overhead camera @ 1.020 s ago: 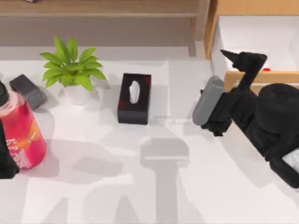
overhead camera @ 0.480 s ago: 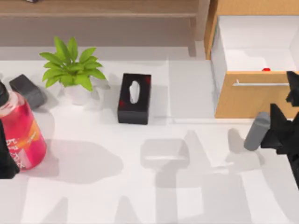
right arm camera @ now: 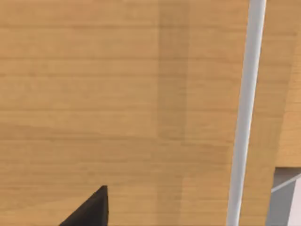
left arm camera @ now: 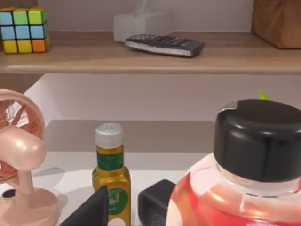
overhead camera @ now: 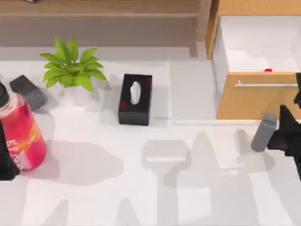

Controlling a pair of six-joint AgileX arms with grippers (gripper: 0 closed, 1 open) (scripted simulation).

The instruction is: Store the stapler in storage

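Light-wood drawer at the worktop's back right stands pulled out, white inside showing, silver bar handle across its front. Stapler: just a red sliver of it shows inside the drawer, tight behind the front panel, w/ the rest hidden by that panel.

R hand hangs at the right edge of the worktop, in front of the drawer face and outside the box. Its two black fingers stand spread well apart w/ nothing between them, so it holds nothing. From the right wrist view I get the wood front up close, the handle running across it and one fingertip near the panel; can't tell if it touches. Grey cylinder rides on that arm's side, over the worktop.

L hand is parked at the far left edge, right by a pink bottle w/ a black cap.

Mid-worktop: black tissue box, potted plant, dark grey block, all well apart from the drawer.
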